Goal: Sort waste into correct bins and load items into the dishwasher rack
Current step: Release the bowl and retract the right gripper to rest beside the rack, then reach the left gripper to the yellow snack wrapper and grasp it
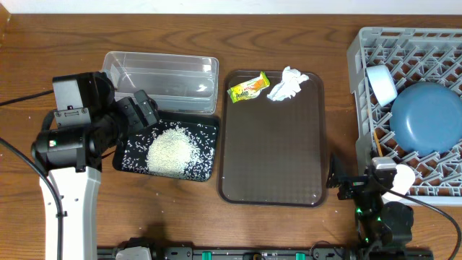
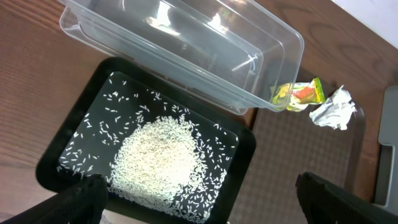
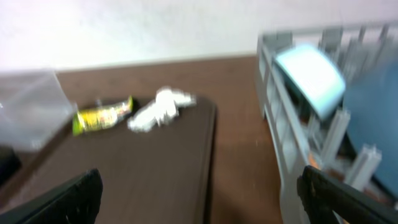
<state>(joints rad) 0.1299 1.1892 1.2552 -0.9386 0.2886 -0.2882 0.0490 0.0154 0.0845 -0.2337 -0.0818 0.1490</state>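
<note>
**Rice in the tray, wrapper and tissue not yet sorted**

A brown wooden desk (image 1: 43, 43) fills the overhead view, with a pale wall showing behind it in the right wrist view. Left of centre, the black tray (image 1: 209, 130) holds a heap of rice (image 1: 172, 150). The clear tub (image 1: 159, 76) touches its upper edge and looks empty. On the upper end of the brown serving tray (image 1: 271, 159) lie the yellow-green wrapper (image 1: 249, 88) and the crumpled tissue (image 1: 287, 85), side by side. At the right edge, the grey rack (image 1: 361, 94) already carries a blue bowl (image 1: 429, 115) and a paler bowl (image 1: 381, 83).

The step in hand looks like sorting the dry waste. The next move probably calls for a pinch on the wrapper or tissue and a short carry to the tub.

The left fingers (image 2: 81, 199) are spread wide above the rice tray. The right fingers (image 3: 62, 199) are also spread, holding nothing.

The wrapper shows red and yellow print, too small to read.
</note>
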